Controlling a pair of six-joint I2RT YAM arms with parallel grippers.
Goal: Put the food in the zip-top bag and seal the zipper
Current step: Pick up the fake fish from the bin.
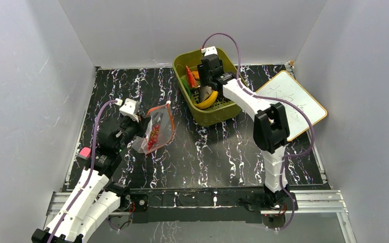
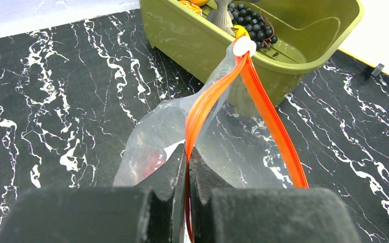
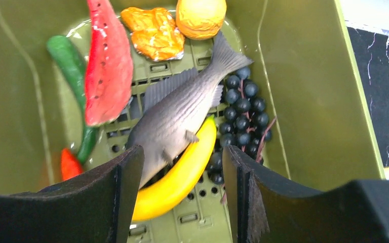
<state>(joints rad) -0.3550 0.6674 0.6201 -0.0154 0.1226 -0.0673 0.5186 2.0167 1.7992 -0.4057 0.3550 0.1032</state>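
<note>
**Grippers at the bag and the basket**

Left gripper (image 2: 187,152) is pinched tight on the thin red-orange zipper (image 2: 268,116) of the clear, crinkly zip-top bag (image 1: 157,130). The bag's mouth is parted and red bits show inside. It sits over the black marbled table (image 2: 55,101), near the olive-green slotted basket (image 3: 304,101).

Right gripper (image 3: 182,157) hangs inside that basket. Its padded fingers are about half apart and grip nothing, straddling a smooth yellow banana (image 3: 182,177) and a grey, ribbed fish (image 3: 177,116). Around these lie dark round grapes (image 3: 243,121), a red watermelon slice (image 3: 109,66), a dimpled orange (image 3: 200,17) and a glossy green pepper (image 3: 68,61).
</note>
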